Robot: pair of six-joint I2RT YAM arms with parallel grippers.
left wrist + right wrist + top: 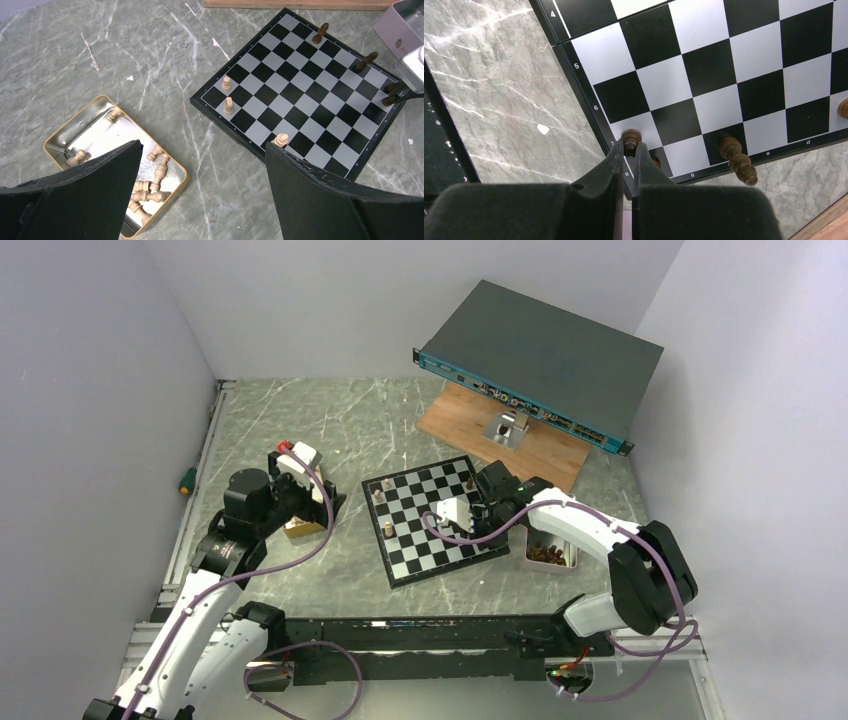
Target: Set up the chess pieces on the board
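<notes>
1. The right hand (pixel 628 150) is pinched together on a dark piece (pixel 631 137). It is at a corner of the board (pixel 724 75), which lies under it on the tabletop (pixel 499 100).
2. The left hand (pixel 202 147) is wide apart and holds nothing.
3. Only three light pieces (pixel 228 105) and about four dark ones are on the board.
4. Many light ones lie in the gold tin (pixel 57 145) below the left hand. More dark ones wait in the box (pixel 572 552) beside the right hand. I think most of the job is left.
</notes>
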